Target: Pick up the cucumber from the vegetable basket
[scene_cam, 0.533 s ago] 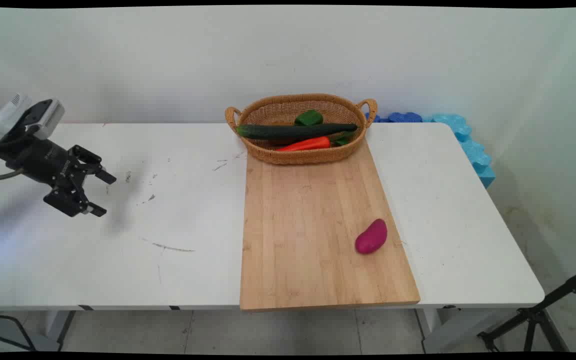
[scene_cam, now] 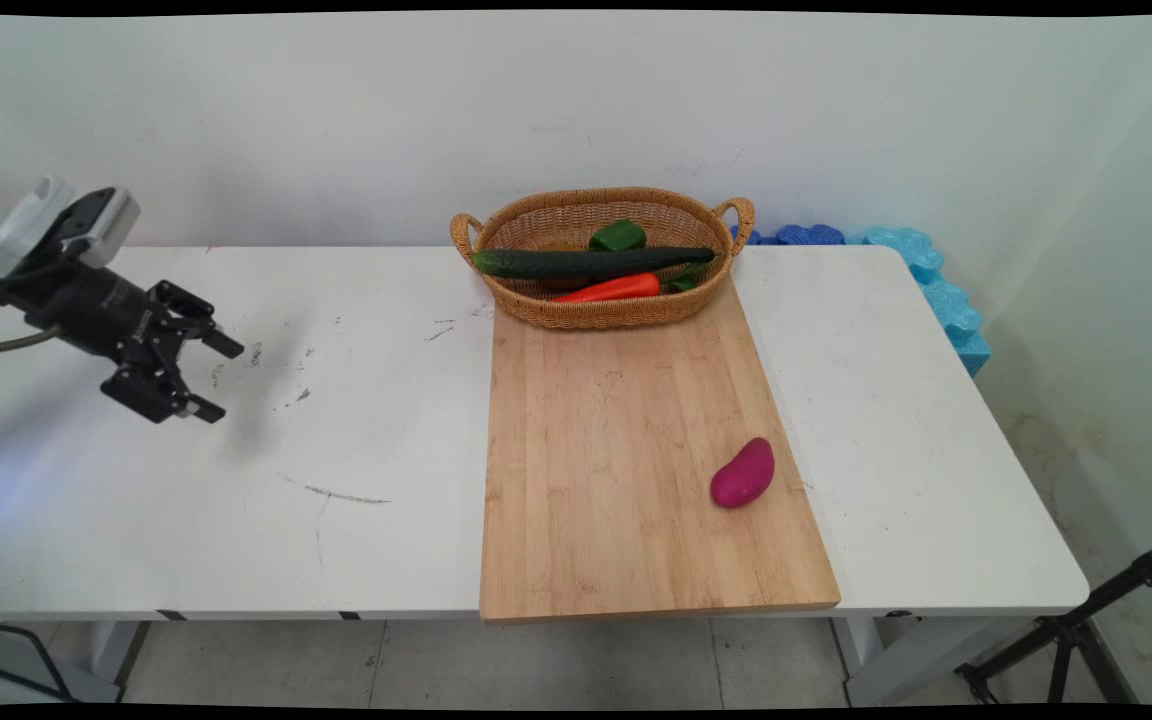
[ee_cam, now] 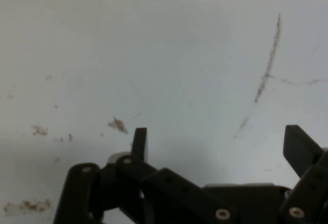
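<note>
My black gripper (scene_cam: 218,377) hangs open above the left part of the white table (scene_cam: 356,430), holding nothing. Its fingers point down and slightly right. In the hand view the gripper (ee_cam: 218,144) looks at bare, scuffed tabletop with a curved dark scratch (ee_cam: 266,75). A wooden cutting board (scene_cam: 626,450) lies far to the right of it, with a magenta potato-shaped vegetable (scene_cam: 743,473) near the board's right edge. A wicker basket (scene_cam: 536,309) at the board's far end holds a long cucumber (scene_cam: 591,262), a red-orange carrot (scene_cam: 608,289) and a green pepper (scene_cam: 618,236).
Blue foam pieces (scene_cam: 921,265) lie past the table's far right corner, by the wall. A black tripod leg (scene_cam: 1086,620) stands on the floor at the lower right. Scuff marks (scene_cam: 336,493) dot the tabletop between the gripper and the board.
The gripper has moved slightly up and to the right above the table, still open. Nothing else has shifted.
</note>
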You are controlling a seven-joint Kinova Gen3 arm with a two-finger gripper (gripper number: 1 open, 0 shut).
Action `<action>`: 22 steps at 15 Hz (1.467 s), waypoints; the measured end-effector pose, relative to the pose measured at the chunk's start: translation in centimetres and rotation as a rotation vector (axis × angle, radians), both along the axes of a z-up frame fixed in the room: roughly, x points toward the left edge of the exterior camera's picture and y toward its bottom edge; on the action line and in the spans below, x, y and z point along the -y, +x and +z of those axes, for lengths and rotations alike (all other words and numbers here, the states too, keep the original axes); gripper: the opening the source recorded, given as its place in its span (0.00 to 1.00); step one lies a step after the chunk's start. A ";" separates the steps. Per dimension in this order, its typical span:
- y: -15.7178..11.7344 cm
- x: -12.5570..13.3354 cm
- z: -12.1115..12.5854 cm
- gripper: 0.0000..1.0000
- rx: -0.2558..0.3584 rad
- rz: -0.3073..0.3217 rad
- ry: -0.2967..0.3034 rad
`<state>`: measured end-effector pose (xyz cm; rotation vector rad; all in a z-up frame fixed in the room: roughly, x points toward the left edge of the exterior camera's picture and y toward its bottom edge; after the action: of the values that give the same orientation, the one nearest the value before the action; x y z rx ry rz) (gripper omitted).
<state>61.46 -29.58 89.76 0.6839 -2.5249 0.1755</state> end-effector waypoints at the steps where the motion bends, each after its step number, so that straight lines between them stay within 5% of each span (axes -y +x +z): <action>1: -0.4 0.4 0.2 1.00 -0.002 0.004 -0.005; 14: -8.5 8.0 2.6 1.00 -0.013 0.081 -0.088; 22: -16.3 15.4 3.2 1.00 -0.046 0.120 -0.169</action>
<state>45.16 -45.02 92.92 0.7616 -2.3933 0.4055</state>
